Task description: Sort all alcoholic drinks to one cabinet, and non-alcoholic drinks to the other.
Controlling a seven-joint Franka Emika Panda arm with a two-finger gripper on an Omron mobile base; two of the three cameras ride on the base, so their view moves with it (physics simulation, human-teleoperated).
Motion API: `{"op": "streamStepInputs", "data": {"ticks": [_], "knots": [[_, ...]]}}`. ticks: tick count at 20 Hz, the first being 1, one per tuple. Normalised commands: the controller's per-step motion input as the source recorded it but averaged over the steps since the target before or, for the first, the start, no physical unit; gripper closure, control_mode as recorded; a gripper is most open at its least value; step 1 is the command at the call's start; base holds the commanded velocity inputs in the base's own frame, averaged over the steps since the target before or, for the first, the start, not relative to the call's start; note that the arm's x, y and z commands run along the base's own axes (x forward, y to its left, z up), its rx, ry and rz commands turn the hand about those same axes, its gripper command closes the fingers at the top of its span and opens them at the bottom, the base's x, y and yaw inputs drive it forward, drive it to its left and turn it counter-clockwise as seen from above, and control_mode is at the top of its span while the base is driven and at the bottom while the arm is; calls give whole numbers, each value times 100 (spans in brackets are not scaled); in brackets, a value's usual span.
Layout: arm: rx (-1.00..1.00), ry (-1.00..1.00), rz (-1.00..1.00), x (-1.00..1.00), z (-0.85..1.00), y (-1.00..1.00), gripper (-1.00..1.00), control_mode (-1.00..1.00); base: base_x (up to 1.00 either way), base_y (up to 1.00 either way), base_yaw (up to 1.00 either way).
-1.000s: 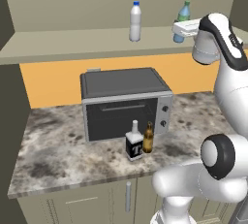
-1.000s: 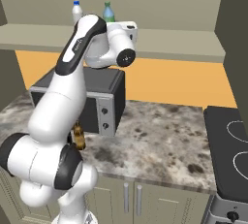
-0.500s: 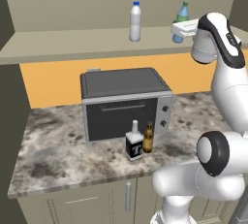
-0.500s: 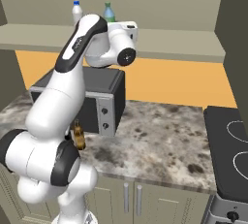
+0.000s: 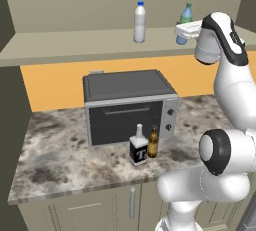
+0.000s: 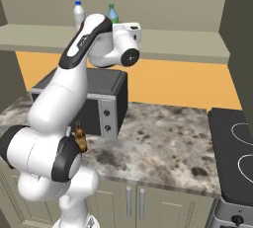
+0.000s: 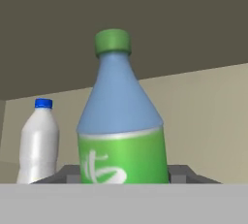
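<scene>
Two non-alcoholic drinks stand upright on the upper shelf (image 5: 75, 50): a white blue-capped bottle (image 5: 139, 22) (image 7: 38, 140) and a blue green-topped bottle (image 5: 186, 14) (image 7: 121, 131) (image 6: 112, 13). My gripper (image 5: 183, 29) (image 7: 123, 173) is shut on the blue bottle's lower body, one dark fingertip (image 7: 68, 173) on each side. The alcoholic drinks stand on the counter in front of the microwave: the square "T" bottle (image 5: 138, 147) and, right beside it, the brown beer bottle (image 5: 152, 144) (image 6: 80, 140).
A dark microwave (image 5: 127, 105) sits on the marble counter (image 5: 55, 160) under the shelf. A stove top (image 6: 234, 148) lies at the right end of the counter. Cabinet side walls (image 6: 237, 39) close off the shelf at both ends.
The arm's lower joints have drifted slightly. The gripper and the blue bottle have moved a little.
</scene>
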Motion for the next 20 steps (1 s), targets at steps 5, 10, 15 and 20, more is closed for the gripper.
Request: {"op": "streamStepInputs", "data": {"ticks": [5, 10, 15, 20], "knots": [[-5, 0, 0, 18, 0, 0, 100, -100, 0, 0, 0], [-9, 0, 0, 12, -1, 1, 100, -100, 0, 0, 0], [-8, 1, -1, 20, -2, 11, 100, -100, 0, 0, 0], [-4, 4, -2, 16, 0, 7, -100, -100, 0, 0, 0]]}}
